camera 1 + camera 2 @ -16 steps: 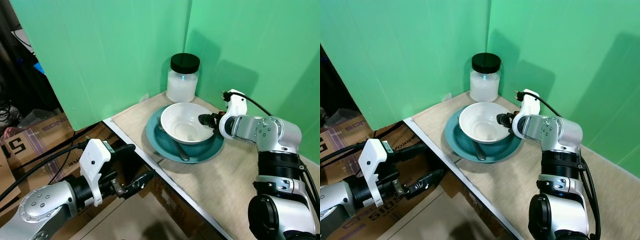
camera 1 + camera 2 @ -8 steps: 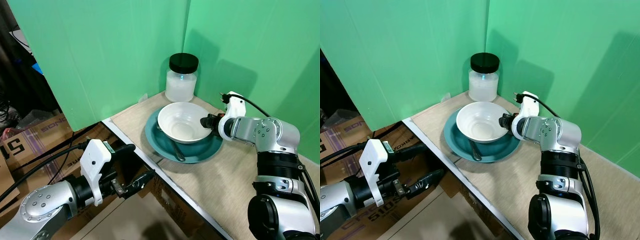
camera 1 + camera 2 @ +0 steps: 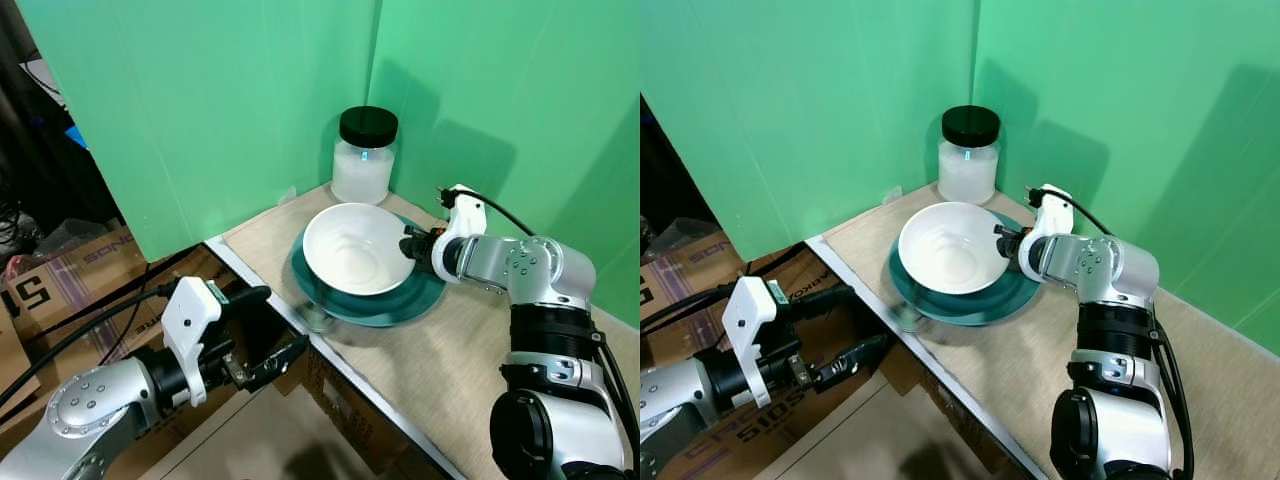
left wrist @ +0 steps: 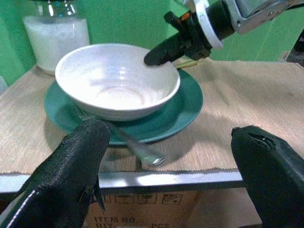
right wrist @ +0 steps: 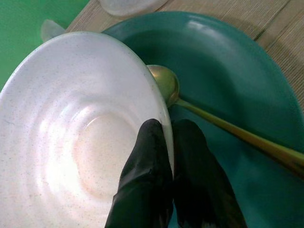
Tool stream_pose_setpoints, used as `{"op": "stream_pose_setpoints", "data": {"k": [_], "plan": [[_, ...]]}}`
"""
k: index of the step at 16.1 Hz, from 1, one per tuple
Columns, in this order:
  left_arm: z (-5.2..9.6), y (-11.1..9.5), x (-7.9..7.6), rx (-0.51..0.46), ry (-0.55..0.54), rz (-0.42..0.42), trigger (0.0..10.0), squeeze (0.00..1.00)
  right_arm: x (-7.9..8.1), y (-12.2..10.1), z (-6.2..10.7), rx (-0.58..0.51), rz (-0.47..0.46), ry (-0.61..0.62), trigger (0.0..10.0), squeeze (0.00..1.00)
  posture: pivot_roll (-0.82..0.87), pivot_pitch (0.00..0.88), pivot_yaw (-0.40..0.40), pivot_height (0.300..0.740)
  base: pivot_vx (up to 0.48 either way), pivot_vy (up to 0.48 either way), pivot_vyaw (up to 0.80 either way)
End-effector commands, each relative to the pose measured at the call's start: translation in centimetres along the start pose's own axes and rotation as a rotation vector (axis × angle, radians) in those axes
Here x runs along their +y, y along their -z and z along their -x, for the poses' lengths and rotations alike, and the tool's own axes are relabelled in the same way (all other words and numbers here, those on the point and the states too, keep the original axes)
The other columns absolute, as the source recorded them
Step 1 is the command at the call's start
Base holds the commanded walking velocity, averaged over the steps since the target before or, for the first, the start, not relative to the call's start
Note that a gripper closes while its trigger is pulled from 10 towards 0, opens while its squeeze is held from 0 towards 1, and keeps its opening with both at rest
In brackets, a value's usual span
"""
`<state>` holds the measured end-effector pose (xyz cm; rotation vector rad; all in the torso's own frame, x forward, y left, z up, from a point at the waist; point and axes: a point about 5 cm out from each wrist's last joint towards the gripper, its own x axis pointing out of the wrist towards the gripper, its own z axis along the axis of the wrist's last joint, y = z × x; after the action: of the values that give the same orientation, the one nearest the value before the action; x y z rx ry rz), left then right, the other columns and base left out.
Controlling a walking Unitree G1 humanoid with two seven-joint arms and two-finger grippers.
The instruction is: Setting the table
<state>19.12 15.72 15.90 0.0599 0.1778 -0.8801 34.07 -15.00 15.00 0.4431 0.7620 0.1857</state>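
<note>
The white bowl [image 3: 357,248] is sitting tilted over the teal plate [image 3: 420,295], its mouth tipping toward the table's [image 3: 470,360] front edge. The right gripper [image 5: 167,142] is clamping the bowl's right rim — one finger inside, one outside, pressed together on the wall. In the right wrist view a gold spoon [image 5: 223,128] is lying on the plate just behind the rim, its head touching the bowl's edge. A silver fork [image 4: 140,151] is lying partly under the bowl, its end reaching past the plate toward the table edge, blurred in the head views.

Behind the plate, in the corner of the green backdrop [image 3: 200,110], a jar [image 3: 364,155] with a black lid is standing upright, near but apart from the plate.

The left gripper [image 3: 262,330] is hanging above and out past the table edge, fingers spread wide apart, holding nothing, with cardboard boxes [image 3: 60,270] beneath it.

Against a second ago: the bowl was resting level in the plate — now it is shifted toward the robot's left and tipped, partly covering the fork that showed on the plate's front. The left arm is holding about the same place.
</note>
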Motion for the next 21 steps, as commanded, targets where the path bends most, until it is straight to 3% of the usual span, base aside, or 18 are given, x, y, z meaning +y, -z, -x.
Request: {"op": "stream_pose_setpoints", "data": {"k": [1,4,9,11,13,14,15,16,19,21], "plan": [[0.0,-0.7,-0.2,-0.021,0.027,-0.014,10.0,0.0,0.1,-0.1,0.2,-0.002,-0.015,-0.016,0.0,0.0,-0.04,0.0,-0.022,0.74,0.0,0.0,0.0],[0.1,-0.8,-0.5,-0.029,0.052,-0.024,10.0,0.0,0.3,-0.4,0.7,-0.027,-0.037,-0.04,0.0,0.0,-0.05,0.0,-0.022,0.74,0.0,0.0,0.0],[0.0,-1.3,0.2,-0.058,-0.028,-0.059,10.0,0.0,0.6,-2.5,2.4,-0.16,-0.112,-0.113,0.0,0.0,-0.04,0.0,-0.017,0.74,0.0,0.0,0.0],[0.0,-1.6,0.4,-0.074,-0.087,-0.069,10.0,0.0,0.8,-3.7,3.9,-0.291,-0.128,-0.17,0.0,0.0,-0.04,0.0,-0.017,0.74,0.0,0.0,0.0],[0.2,-1.9,0.8,-0.075,-0.186,-0.087,10.0,0.0,0.9,-4.5,5.7,-0.474,-0.016,-0.168,0.0,0.0,-0.05,0.0,-0.011,0.74,0.0,0.0,0.0],[0.4,-2.3,1.1,-0.102,-0.27,-0.096,10.0,0.0,0.6,-4.5,6.9,-0.57,0.05,-0.121,10.0,0.0,-0.06,0.0,-0.012,0.74,0.0,0.0,0.0],[0.4,-2.3,1.1,-0.102,-0.27,-0.096,10.0,0.0,0.6,-4.5,6.9,-0.57,0.05,-0.121,10.0,0.0,-0.06,0.0,-0.012,0.74,0.0,0.0,0.0],[0.2,-2.7,1.0,-0.127,-0.337,-0.116,10.0,0.0,1.0,-3.6,8.3,-0.649,0.103,-0.158,10.0,0.0,-0.05,0.0,-0.011,0.74,0.0,0.0,0.0],[-0.6,-2.9,1.5,-0.146,-0.473,-0.116,10.0,0.0,2.3,-0.5,9.2,-0.711,0.289,-0.152,10.0,0.0,-0.06,0.0,-0.004,0.74,0.0,0.0,0.0],[-1.1,-3.0,1.9,-0.157,-0.545,-0.15,10.0,0.0,2.8,0.9,9.4,-0.733,0.264,-0.173,10.0,0.0,-0.06,0.0,-0.003,0.74,0.0,0.0,-0.76]]}}
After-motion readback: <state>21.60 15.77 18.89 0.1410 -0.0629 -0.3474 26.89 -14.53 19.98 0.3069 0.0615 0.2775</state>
